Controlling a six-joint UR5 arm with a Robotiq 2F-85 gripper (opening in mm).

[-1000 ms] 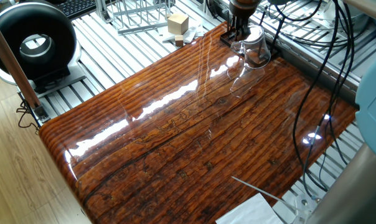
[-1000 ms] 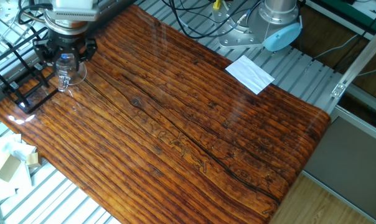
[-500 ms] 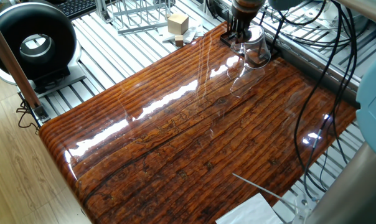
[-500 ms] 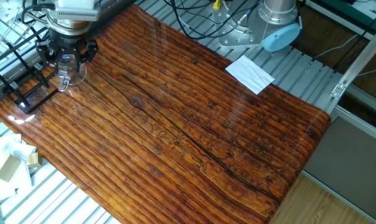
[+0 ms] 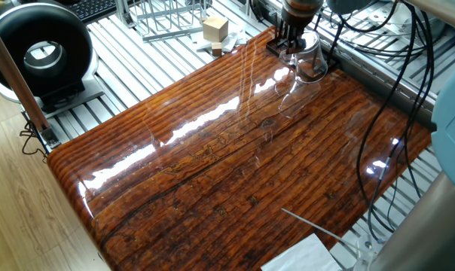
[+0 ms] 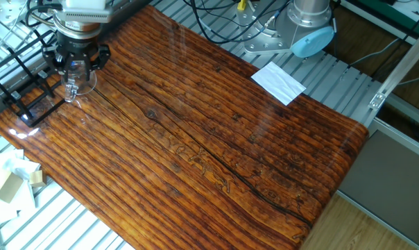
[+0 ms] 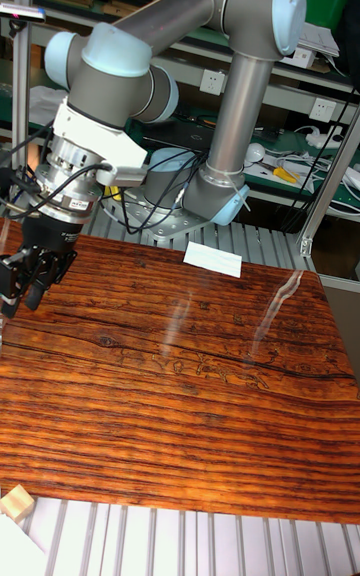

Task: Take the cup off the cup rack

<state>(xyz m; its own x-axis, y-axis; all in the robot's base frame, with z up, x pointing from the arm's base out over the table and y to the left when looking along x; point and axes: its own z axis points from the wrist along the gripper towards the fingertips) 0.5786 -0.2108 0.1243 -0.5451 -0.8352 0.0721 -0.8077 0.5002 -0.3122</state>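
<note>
The clear glass cup hangs tilted at the table's far corner, just above the wood, with its open mouth pointing down. My gripper comes down on it from above, and its black fingers are shut on it near the base. In the other fixed view the cup sits right beside the black thin-wire cup rack, just off its upright rods. The tall fixed view shows the gripper at the left edge, with the cup cut off by the frame.
A silver wire rack and a wooden block lie behind the table. A black round device stands at the left. White paper lies near the arm's base. Cables hang at the right.
The gripper and the cup have edged very slightly away from the rack. Nothing else has moved.
</note>
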